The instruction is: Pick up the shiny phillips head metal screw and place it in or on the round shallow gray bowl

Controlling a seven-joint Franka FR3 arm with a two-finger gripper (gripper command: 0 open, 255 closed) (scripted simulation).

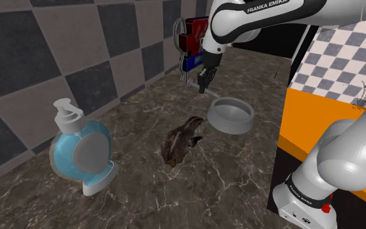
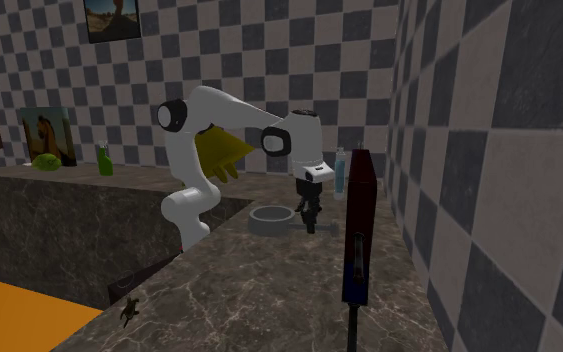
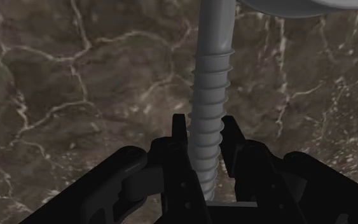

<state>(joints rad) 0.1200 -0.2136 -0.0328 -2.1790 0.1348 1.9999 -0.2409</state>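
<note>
A pale grey metal screw [image 3: 209,95] with a coarse thread runs out from between my fingers toward the rim of the round shallow grey bowl [image 3: 298,6]. My black gripper [image 3: 205,130] is shut on the screw's threaded shank, one finger on each side. In the shoulder view the gripper [image 1: 204,83] hangs low over the dark marble counter, just behind the bowl [image 1: 230,116]. The second exterior view shows the gripper [image 2: 311,224] right beside the bowl [image 2: 271,218]. I cannot tell whether the screw touches the counter.
A blue and white soap dispenser [image 1: 77,146] stands at the shoulder view's left. A brown crumpled object [image 1: 183,140] lies mid-counter. A red and blue rack [image 1: 191,42] stands on the counter behind the gripper. An orange surface [image 1: 324,123] borders the counter beside the stand.
</note>
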